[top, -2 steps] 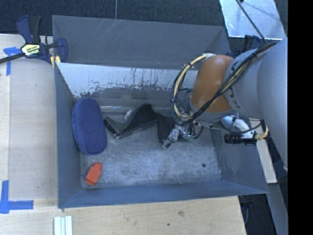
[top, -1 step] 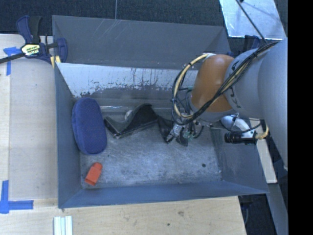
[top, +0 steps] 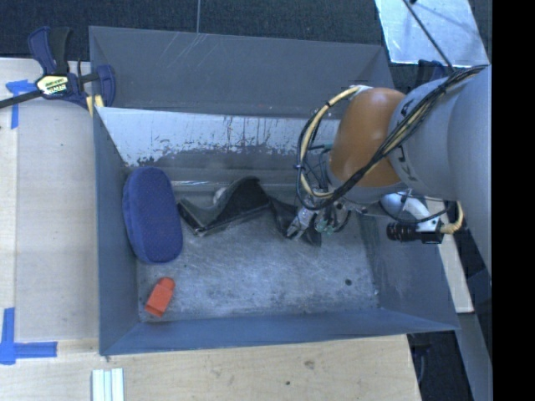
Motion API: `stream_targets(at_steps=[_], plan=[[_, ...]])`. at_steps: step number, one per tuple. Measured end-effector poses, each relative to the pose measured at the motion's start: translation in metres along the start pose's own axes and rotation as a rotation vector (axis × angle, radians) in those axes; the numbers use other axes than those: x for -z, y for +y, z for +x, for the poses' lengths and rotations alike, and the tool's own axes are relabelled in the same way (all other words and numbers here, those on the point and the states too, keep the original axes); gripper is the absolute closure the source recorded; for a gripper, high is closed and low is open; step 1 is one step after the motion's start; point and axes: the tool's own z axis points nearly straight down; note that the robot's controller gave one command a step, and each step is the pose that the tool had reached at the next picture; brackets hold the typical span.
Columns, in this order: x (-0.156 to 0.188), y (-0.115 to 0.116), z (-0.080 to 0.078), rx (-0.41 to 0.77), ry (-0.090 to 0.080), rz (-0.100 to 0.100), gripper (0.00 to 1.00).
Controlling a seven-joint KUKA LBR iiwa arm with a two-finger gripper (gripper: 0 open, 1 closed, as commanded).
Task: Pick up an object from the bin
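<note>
Mid-bin, touching tool (top: pixel 306 226): limp, glossy black folded thing (top: pixel 236 205).

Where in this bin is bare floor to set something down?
The widest bare floor runs along the front wall, from the orange piece to the right wall, before the black bent thing. A smaller patch lies between the gripper and the right wall. The back is crowded: blue oval case, black bent thing and gripper close together.

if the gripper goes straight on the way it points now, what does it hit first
Probably the right end of the black bent thing at the back of the bin: the gripper points down right beside it. Depth is unclear, so it may meet the bare floor instead.
</note>
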Motion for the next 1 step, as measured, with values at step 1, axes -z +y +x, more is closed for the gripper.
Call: stream_targets(at_steps=[1], plan=[[0.0680,0.0006,-0.0026,0.003,-0.003,-0.003,1.00]])
